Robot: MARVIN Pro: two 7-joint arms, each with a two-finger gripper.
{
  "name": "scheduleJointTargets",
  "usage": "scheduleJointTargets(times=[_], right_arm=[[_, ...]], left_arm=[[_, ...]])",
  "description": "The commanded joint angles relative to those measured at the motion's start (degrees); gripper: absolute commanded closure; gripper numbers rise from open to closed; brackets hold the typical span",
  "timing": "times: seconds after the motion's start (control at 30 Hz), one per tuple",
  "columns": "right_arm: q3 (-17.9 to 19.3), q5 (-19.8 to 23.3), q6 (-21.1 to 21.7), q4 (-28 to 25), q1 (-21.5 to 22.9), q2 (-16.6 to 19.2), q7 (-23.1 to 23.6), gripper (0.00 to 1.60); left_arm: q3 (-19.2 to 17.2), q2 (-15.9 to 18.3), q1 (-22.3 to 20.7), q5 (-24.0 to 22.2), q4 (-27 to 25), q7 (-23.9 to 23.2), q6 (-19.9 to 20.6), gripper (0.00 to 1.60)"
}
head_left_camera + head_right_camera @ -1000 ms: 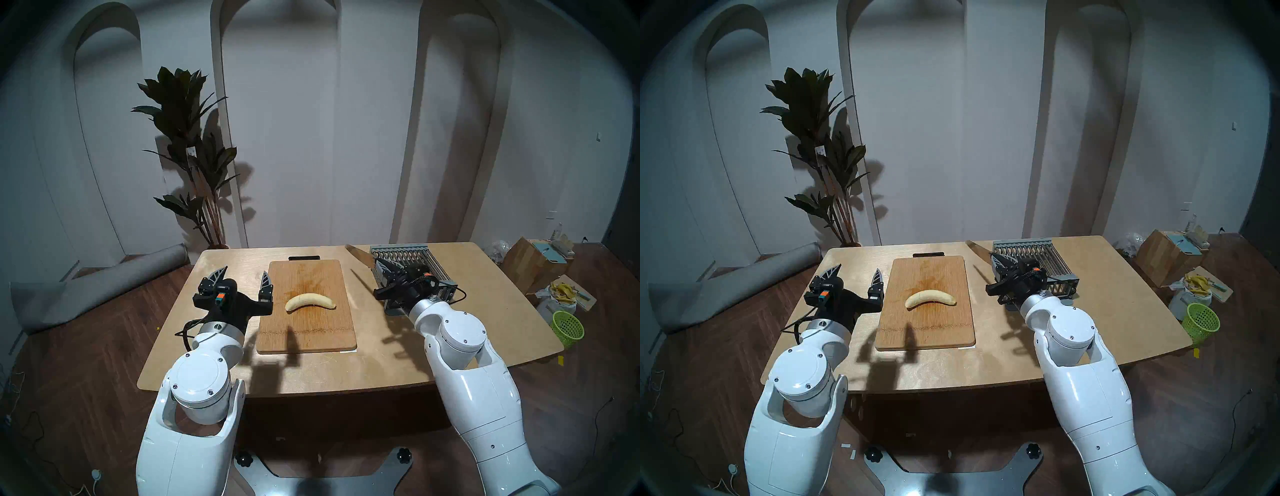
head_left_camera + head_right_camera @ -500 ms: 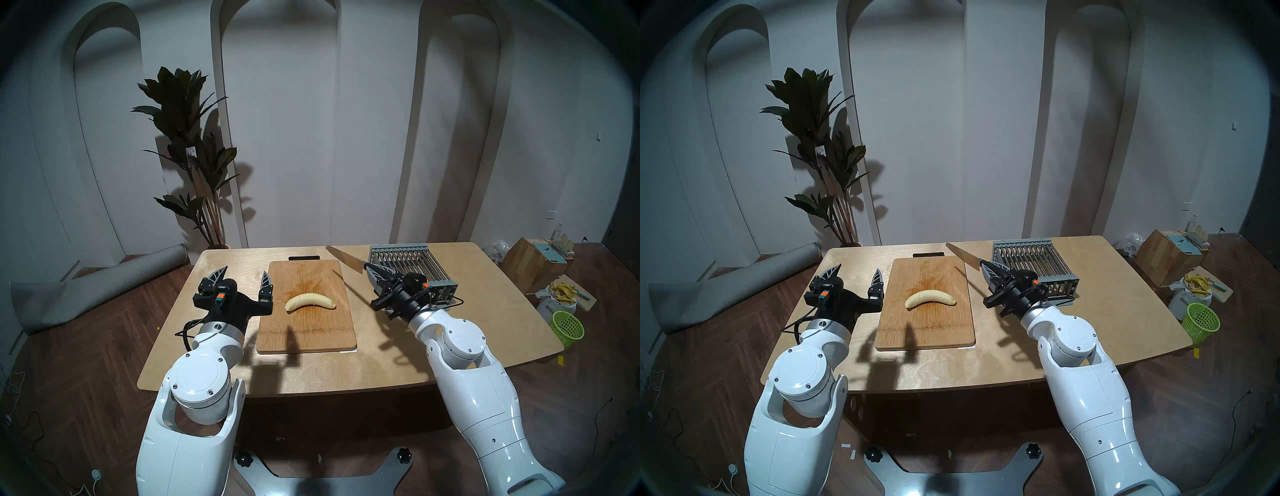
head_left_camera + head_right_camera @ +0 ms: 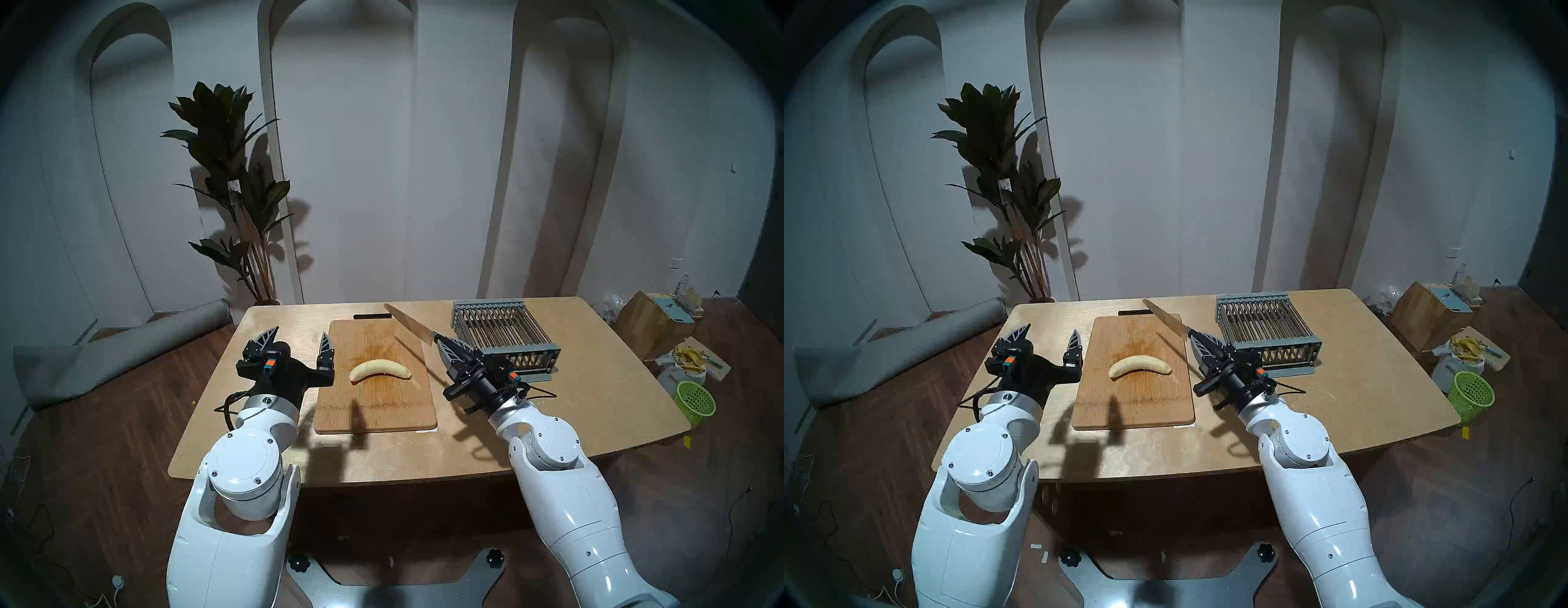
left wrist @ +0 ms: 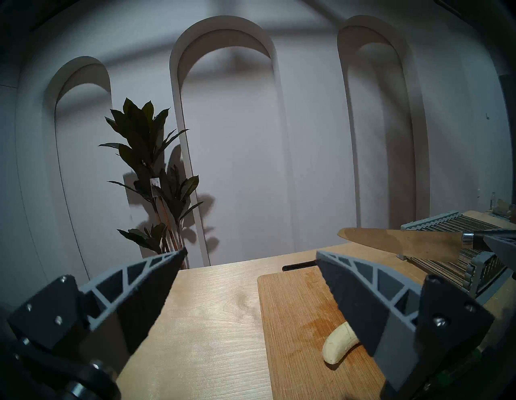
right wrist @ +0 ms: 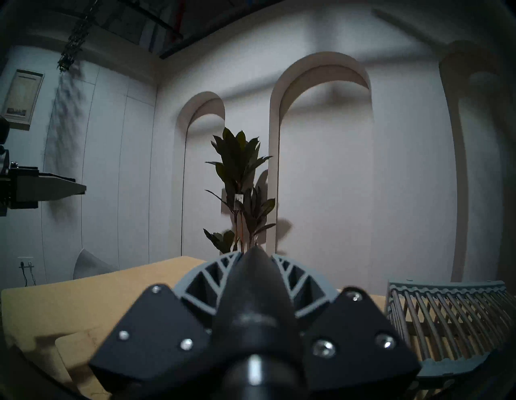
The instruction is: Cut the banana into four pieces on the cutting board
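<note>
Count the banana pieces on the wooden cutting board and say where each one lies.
1. The peeled, pale cream banana lies whole and uncut near the middle of the light-brown wooden cutting board. No other piece shows on the board in any view.

In the left wrist view a finger [image 4: 360, 301] hides most of the banana [image 4: 339, 345]; the knife [image 4: 402, 242] handle is cut off.

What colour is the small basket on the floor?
Bright green basket, with a mesh pattern; the head stereo left view shows it best.
</note>
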Motion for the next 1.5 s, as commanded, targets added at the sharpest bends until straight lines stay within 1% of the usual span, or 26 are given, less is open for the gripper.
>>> scheduleJointTargets(times=[0.0,0.13,0.27,0.43,0.6,0.83,1.0,1.47], right_arm=[[-1.6,2.2,-5.2,-1.4,-2.1,-1.7,2.9,1.6],[-3.0,2.3,-6.7,-0.4,-3.1,-0.6,5.5,1.6],[-3.5,2.2,-7.0,-0.8,-3.7,-0.5,6.2,1.6],[-2.6,2.2,-5.7,-3.9,-7.1,-0.5,4.8,1.6],[-1.3,2.7,-5.4,-7.1,-10.8,-0.6,3.6,1.6],[-0.8,3.3,-5.5,-8.6,-14.3,-1.6,2.1,1.6],[-1.5,3.1,-5.9,-8.5,-14.5,-1.4,2.4,1.6],[-3.4,3.2,-6.5,-4.6,-11.4,-1.4,3.7,1.6]], left_arm=[[0.0,0.0,-0.3,0.0,-1.1,0.0,-0.2,0.0],[0.0,0.0,-0.3,0.0,-1.1,0.0,-0.2,0.0],[0.0,0.0,-0.3,0.0,-1.2,0.0,-0.2,0.0],[0.0,0.0,-0.3,0.0,-1.2,0.0,-0.2,0.0],[0.0,0.0,-0.3,0.0,-1.1,0.0,-0.2,0.0],[0.0,0.0,-0.3,0.0,-1.1,0.0,-0.2,0.0],[0.0,0.0,-0.3,0.0,-1.2,0.0,-0.2,0.0],[0.0,0.0,-0.3,0.0,-1.2,0.0,-0.2,0.0]])
